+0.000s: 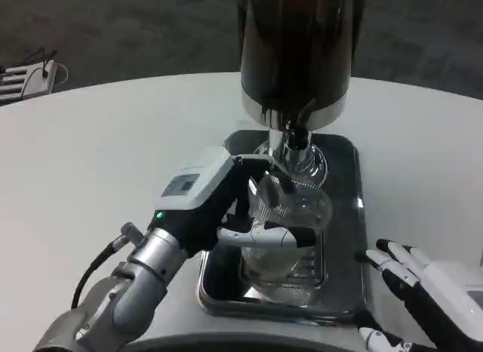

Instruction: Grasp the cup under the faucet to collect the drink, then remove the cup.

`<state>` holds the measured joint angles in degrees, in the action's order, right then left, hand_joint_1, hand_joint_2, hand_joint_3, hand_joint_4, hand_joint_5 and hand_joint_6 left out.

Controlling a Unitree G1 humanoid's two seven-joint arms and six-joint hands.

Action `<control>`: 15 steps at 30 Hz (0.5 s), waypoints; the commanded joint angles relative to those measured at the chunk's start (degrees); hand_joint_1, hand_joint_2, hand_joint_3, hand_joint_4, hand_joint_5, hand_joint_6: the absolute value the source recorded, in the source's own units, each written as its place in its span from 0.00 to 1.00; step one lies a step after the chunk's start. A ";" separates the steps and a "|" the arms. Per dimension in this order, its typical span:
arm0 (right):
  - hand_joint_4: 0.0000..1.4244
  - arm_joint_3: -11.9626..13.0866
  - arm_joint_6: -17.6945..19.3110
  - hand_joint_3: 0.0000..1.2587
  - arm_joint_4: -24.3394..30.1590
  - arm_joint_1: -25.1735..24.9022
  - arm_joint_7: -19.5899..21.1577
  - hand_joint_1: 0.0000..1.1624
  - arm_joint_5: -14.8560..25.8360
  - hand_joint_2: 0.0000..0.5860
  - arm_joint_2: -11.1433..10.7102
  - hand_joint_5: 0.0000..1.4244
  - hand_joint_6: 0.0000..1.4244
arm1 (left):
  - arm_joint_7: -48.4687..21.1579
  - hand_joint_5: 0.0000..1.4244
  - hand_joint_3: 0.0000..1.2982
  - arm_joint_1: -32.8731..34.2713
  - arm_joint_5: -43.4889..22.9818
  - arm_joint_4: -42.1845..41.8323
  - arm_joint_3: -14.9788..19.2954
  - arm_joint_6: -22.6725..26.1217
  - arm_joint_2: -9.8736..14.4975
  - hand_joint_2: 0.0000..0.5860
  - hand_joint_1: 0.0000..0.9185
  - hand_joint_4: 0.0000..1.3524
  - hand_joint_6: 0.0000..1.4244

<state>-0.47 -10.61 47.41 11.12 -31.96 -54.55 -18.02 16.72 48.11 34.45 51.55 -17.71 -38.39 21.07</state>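
— Fingers [283, 236] of the left hand [215, 205] are wrapped round the ribbed clear cup [290, 216], one white finger across its front and dark ones curling behind the rim. That's a firm hold as far as I can judge.

— And where's the cup sitting?

— Over the grille of the steel drip tray [343, 167], just in front of the faucet [296, 137] that hangs below the dark dispenser [296, 50]. I can't tell whether its base rests on the grille or is held just above it.

— What worries you?

— Alignment. The cup mouth looks slightly forward of the spout, and the cup seems tilted. If drink pours now, some could run down the outside or onto the fingers. A wet ribbed wall could also slip in that grasp when the cup is drawn away.

— The arm's pose?

— Left forearm comes in low from the bottom left, wrist angled toward the tray, white back of the hand facing up and left. The right hand [423, 280] lies by the bench [113, 140] edge near the tray's right corner, fingers spread, holding nothing.

— Could it help?

— Probably it would work the tap, though that's my guess.
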 commanded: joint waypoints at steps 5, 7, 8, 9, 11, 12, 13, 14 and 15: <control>0.00 0.78 0.69 0.08 -0.24 1.91 1.64 0.22 1.33 0.88 -0.58 0.00 0.06 | 0.02 0.37 0.34 -0.54 2.19 -1.80 -1.77 3.07 1.90 0.10 0.15 0.30 0.55; 0.00 0.78 0.69 0.08 -0.16 2.14 1.77 0.22 1.44 0.88 -0.61 0.00 0.06 | 0.18 0.28 0.29 -0.76 2.23 -2.28 -1.50 3.16 2.23 0.10 0.14 0.21 0.41; 0.00 0.77 0.71 0.08 -0.10 2.22 1.83 0.22 1.45 0.88 -0.62 0.00 0.06 | 0.18 0.26 0.28 -0.82 2.17 -2.47 -1.34 3.14 2.40 0.10 0.14 0.19 0.38; 0.00 0.76 0.71 0.08 -0.06 2.28 1.89 0.22 1.46 0.88 -0.64 0.00 0.06 | 0.14 0.24 0.28 -0.87 2.06 -2.60 -1.21 3.06 2.55 0.11 0.13 0.17 0.36; 0.00 0.69 0.69 0.08 0.02 2.33 1.93 0.22 1.43 0.87 -0.69 0.00 0.06 | -0.08 0.22 0.26 -0.91 1.77 -2.72 -1.05 2.85 2.69 0.10 0.12 0.14 0.34; 0.00 0.63 0.65 0.08 0.05 2.33 1.92 0.22 1.38 0.87 -0.69 0.00 0.06 | -0.38 0.20 0.23 -1.05 1.37 -2.87 -0.88 2.51 2.79 0.09 0.11 0.10 0.32; 0.00 0.58 0.63 0.08 0.07 2.33 1.91 0.22 1.34 0.87 -0.69 0.00 0.06 | -0.83 0.17 0.19 -1.19 0.83 -3.01 -0.66 2.16 2.87 0.09 0.09 0.06 0.29; 0.00 0.54 0.61 0.08 0.09 2.33 1.90 0.22 1.33 0.87 -0.69 0.00 0.06 | -1.16 0.14 0.14 -1.29 0.45 -3.12 -0.49 1.93 2.91 0.07 0.06 0.02 0.27; 0.00 0.51 0.61 0.08 0.09 2.33 1.90 0.22 1.31 0.87 -0.68 0.00 0.06 | -1.39 0.12 0.11 -1.43 0.09 -3.28 -0.30 1.74 2.97 0.07 0.05 0.00 0.25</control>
<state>-0.09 -10.37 47.41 12.77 -30.63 -53.43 -18.52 16.31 47.74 35.86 48.98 -18.64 -35.79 23.32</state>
